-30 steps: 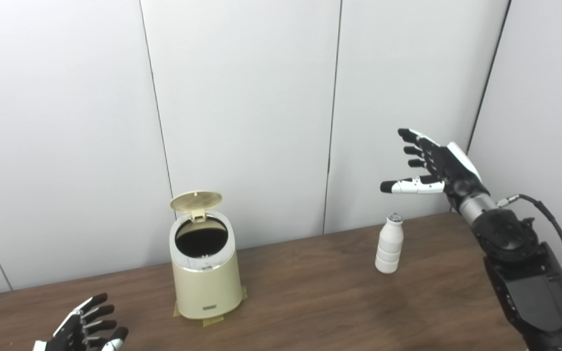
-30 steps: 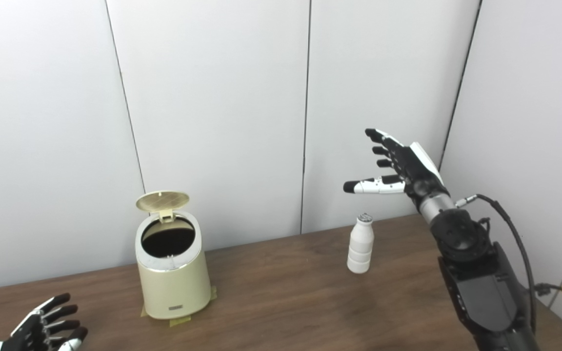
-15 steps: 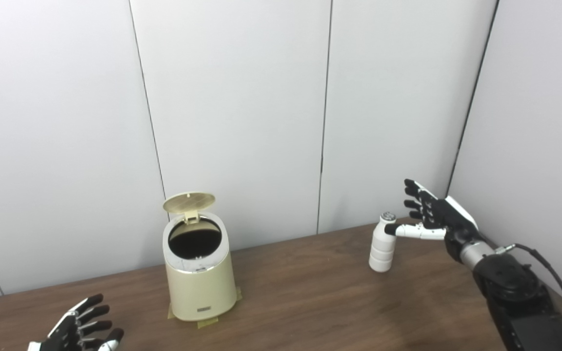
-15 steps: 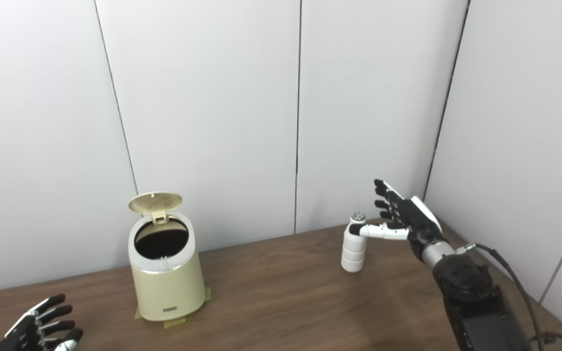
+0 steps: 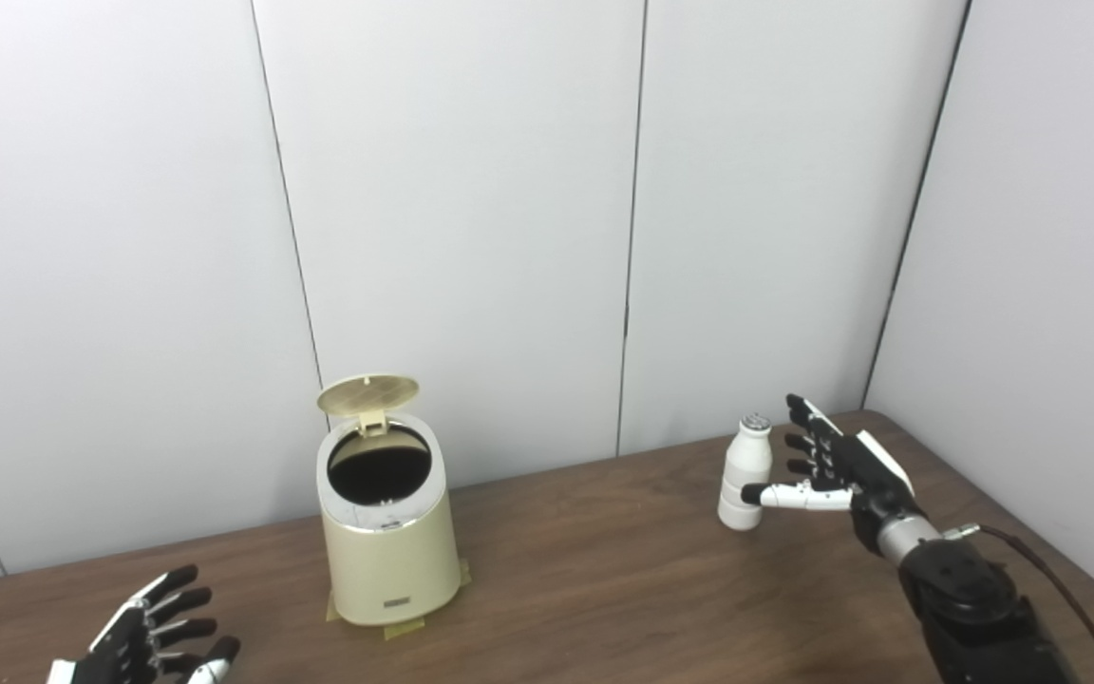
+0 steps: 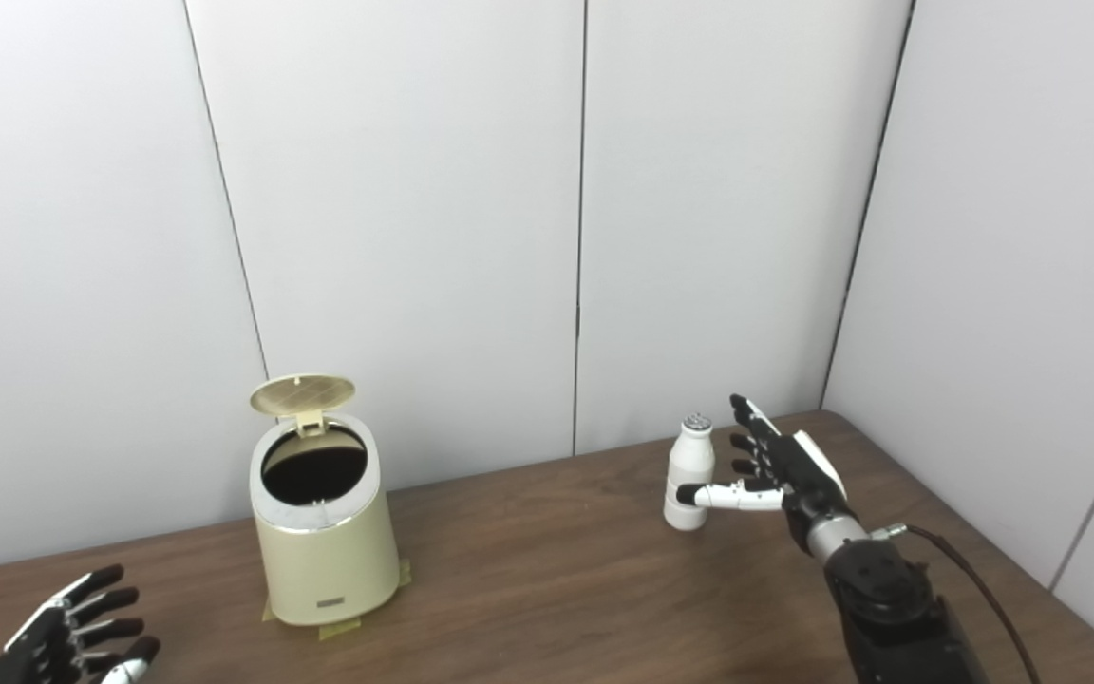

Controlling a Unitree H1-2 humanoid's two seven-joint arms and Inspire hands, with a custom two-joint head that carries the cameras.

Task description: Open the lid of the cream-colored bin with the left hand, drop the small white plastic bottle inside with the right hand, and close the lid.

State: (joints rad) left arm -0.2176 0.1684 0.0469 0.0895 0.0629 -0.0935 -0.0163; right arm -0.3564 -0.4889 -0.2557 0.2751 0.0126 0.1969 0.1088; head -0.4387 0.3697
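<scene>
1. Lowered since a second ago, the right robot hand (image 5: 837, 465) now flanks the white bottle (image 5: 745, 475) near the surface's (image 5: 604, 589) far right edge, fingers spread, grasping nothing.
2. Done: the bin (image 5: 386, 532) lid (image 5: 367, 392) stands open.
3. Left: grasp, drop, close.
4. Left robot hand (image 5: 153, 636) waits released at the near left corner.

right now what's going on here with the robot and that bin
The cream-colored bin stands on the table with its lid already flipped up. The right hand is open right beside the small white bottle, thumb across its lower front, but has not closed on it; the bottle stands upright on the table. The left hand waits open at the near left edge, away from the bin.
</scene>
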